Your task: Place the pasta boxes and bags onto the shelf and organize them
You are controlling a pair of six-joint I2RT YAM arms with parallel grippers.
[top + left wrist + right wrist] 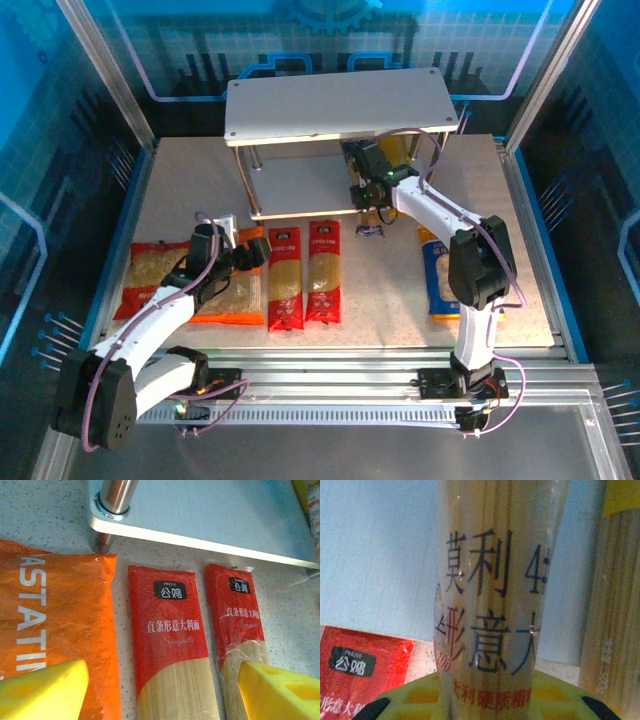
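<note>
Gripping, right tool point(485, 702): its yellow pads are clamped on the near end of a blue-lettered pack point(490, 605) of spaghetti, which runs straight out ahead of the tool.
Blue-lettered pack: beyond the pads it stretches over the pale lower board of the shelf point(340, 105).
Yellow pack point(612, 605): ahead of the right tool and just to the right of the held pack, running alongside it; whether the two touch I cannot tell.
State of the left tool point(161, 692): pads apart, gripping nothing, low over the worktop point(400, 290).
First red pack point(172, 655): flat on the worktop, straight ahead of the left tool, in the gap between its pads.
Second red pack point(240, 630): flat beside the first with a narrow strip of worktop between them; its near part is behind the right-hand pad.
Orange bag point(55, 620): flat at the left-hand pad, which covers its near corner; just beside the first red pack.
Shelf from the left tool: ahead, with the lower board's edge and a metal leg point(115, 495) just past the top ends of the two red packs.
Red bag point(150, 280): on the worktop left of the orange bag, farther out from the left tool.
Blue bag point(434, 280): flat on the worktop, well behind the right tool, partly hidden by the right arm.
</note>
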